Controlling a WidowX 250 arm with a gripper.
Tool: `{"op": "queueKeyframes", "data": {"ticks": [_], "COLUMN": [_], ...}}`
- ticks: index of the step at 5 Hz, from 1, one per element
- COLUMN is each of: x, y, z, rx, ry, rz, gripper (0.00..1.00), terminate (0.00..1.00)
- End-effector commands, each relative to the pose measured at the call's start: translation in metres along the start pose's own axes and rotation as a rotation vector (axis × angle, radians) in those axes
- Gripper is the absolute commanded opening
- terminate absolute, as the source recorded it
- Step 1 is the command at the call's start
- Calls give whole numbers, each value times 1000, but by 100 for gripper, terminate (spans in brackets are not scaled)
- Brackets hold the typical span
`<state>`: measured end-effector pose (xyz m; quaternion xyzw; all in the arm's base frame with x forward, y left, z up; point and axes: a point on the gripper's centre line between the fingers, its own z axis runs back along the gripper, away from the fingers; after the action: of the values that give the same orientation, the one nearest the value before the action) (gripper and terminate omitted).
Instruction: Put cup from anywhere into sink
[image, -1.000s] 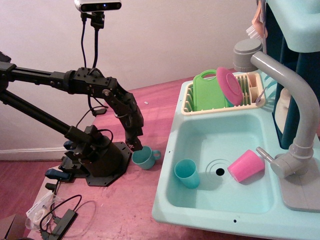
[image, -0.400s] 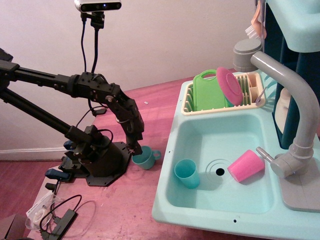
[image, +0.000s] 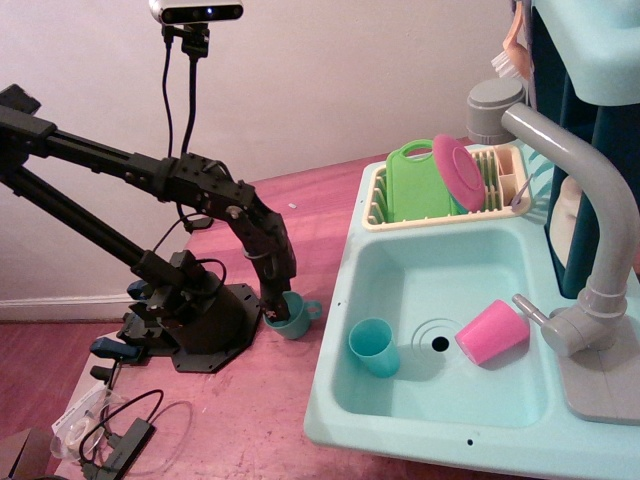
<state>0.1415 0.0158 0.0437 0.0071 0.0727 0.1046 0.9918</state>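
The cup (image: 296, 318), a small teal mug with its loop handle pointing right, stands upright on the reddish table just left of the sink. My gripper (image: 274, 312) points down at the cup's left rim. Its dark fingers hide that part of the rim and seem to stand on either side of it, slightly apart. The cup still rests on the table. The sink (image: 420, 275) is a pale mint basin with a round drain hole (image: 440, 343) and a grey faucet (image: 590, 230).
A handleless teal tumbler (image: 374, 346) and a pink tumbler (image: 492, 331) lie in the sink. A cream dish rack (image: 440, 190) holds a green board and a pink plate to the right of it. The arm's black base (image: 195, 320) and cables sit at the left.
The gripper has come down and slightly right, from just above and left of the cup onto its left rim. The cup has hardly moved.
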Motion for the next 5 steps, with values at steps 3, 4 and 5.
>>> {"op": "queueKeyframes", "data": {"ticks": [3, 4, 5], "x": [4, 6, 6], "y": [-10, -12, -13], "z": [-4, -7, -11], "rx": [26, 23, 18], "ry": [12, 11, 7], "rz": [-38, -61, -68], "gripper": [0, 0, 0], "terminate": [0, 0, 0]}}
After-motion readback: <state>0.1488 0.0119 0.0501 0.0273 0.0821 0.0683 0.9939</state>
